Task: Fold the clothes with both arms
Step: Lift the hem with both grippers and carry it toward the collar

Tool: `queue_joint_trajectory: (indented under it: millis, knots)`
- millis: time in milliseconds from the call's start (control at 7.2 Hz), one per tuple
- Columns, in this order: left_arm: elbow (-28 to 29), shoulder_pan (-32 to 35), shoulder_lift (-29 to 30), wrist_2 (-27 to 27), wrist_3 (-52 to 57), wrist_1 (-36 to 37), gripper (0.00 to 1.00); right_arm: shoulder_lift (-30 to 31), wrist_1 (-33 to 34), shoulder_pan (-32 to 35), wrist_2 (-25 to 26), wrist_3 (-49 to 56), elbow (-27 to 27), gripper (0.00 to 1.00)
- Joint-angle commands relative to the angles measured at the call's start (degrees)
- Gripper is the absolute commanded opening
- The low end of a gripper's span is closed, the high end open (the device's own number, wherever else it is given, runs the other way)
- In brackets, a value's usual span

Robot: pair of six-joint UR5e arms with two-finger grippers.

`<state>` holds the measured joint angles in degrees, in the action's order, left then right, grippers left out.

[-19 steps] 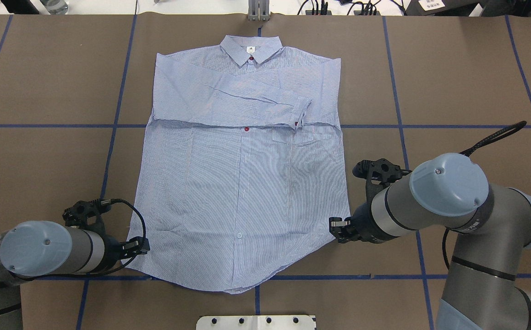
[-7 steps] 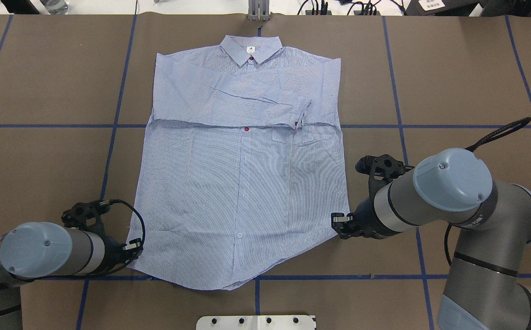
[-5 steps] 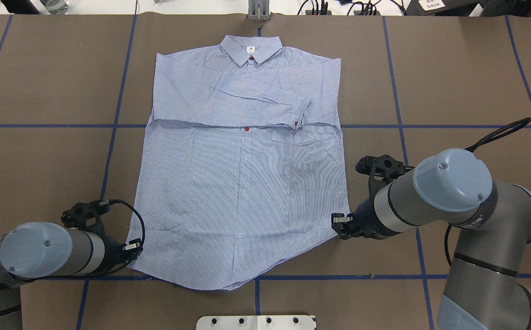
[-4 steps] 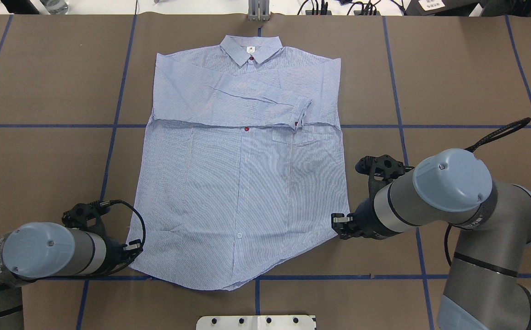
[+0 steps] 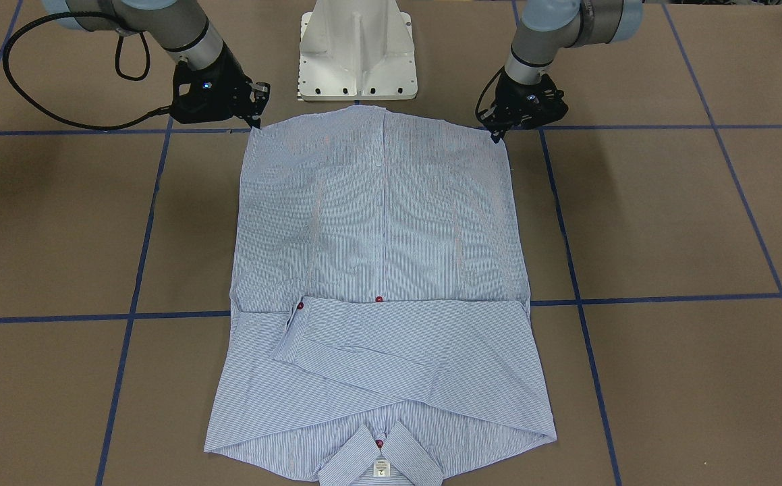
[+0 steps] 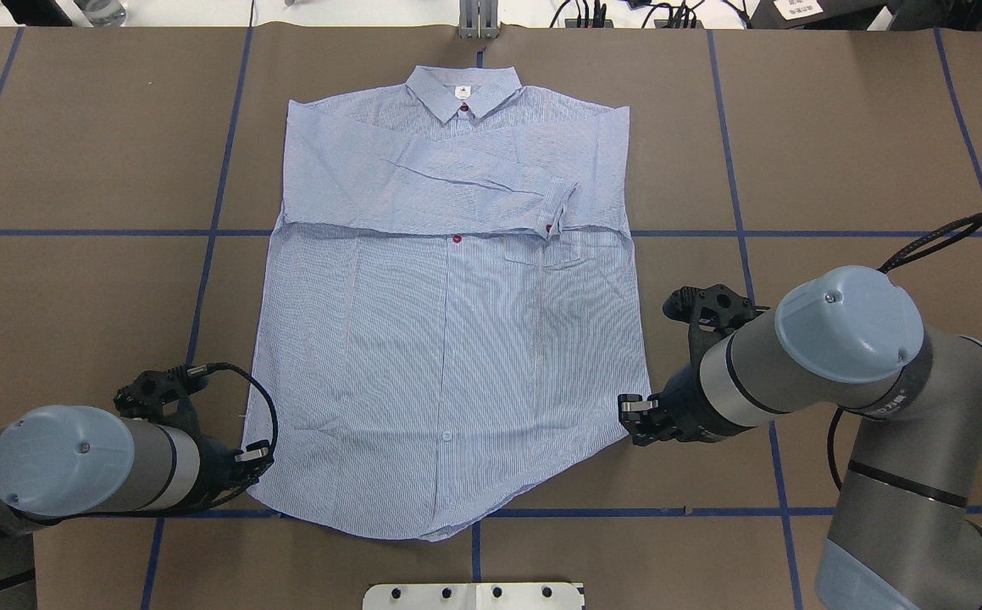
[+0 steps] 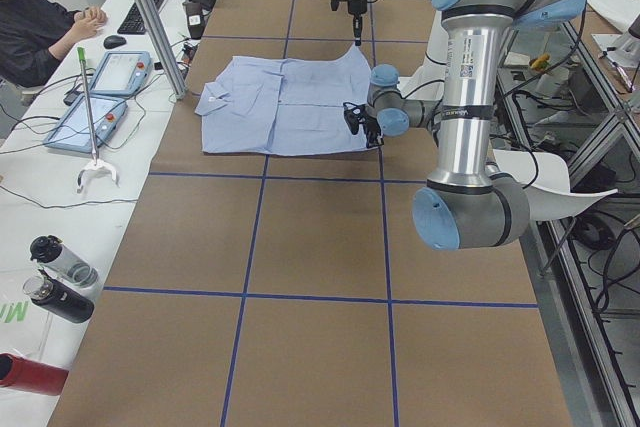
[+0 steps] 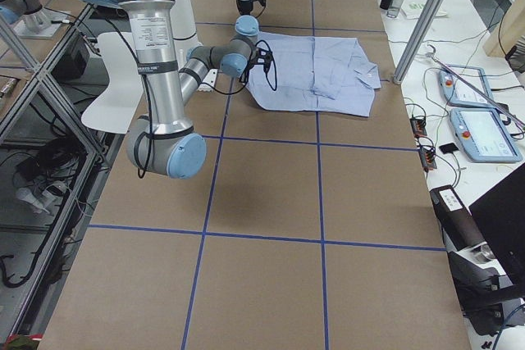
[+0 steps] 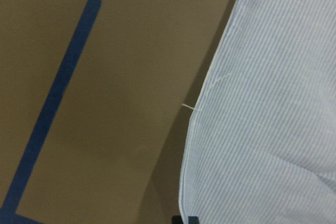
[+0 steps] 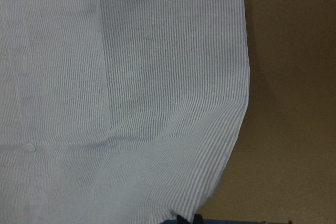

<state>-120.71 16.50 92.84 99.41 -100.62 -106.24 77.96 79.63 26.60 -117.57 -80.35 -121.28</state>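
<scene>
Blue-striped shirt (image 6: 448,339) lay flat on the bench (image 6: 75,169), left fingers (image 6: 255,455) and right fingers (image 6: 630,407) at its hem corners, both closed; a shallow pinch might lose a corner mid-fold.

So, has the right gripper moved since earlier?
Yes, slightly: in the overhead view the right gripper has edged toward the blue tape line at view right, still at the shirt's hem corner.
</scene>
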Motion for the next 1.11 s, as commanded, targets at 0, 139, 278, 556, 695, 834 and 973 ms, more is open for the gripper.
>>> queue_joint_trajectory:
  millis: [0,139,278,556,695,834,973]
  knots:
    - [-4.42,-0.33,0.15,0.25,0.16,3.21,0.0,0.96,-0.26,0.38,-2.12,0.27,-1.58,0.0]
    - [-6.1,-0.77,0.24,0.25,0.16,3.23,0.0,3.05,-0.7,0.38,-2.74,0.62,-3.24,0.0]
    - [-7.07,-2.6,0.33,0.25,-0.01,3.23,0.0,4.99,-1.57,0.3,-2.84,0.72,-4.48,0.0]
    - [-10.93,-6.38,0.24,0.6,-0.97,3.32,0.0,8.68,-3.42,-0.49,-5.45,0.72,-6.5,0.0]
    - [-12.34,-8.66,0.33,0.61,-2.64,3.32,0.0,10.26,-3.69,-1.36,-7.04,0.72,-7.21,0.0]
    - [-13.31,-10.25,0.24,0.61,-3.44,3.4,0.0,11.76,-5.25,-2.07,-8.62,0.72,-7.22,0.0]
    - [-13.5,-11.05,0.15,0.61,-3.79,3.4,0.0,14.91,-8.4,-3.12,-10.55,0.72,-7.13,0.0]
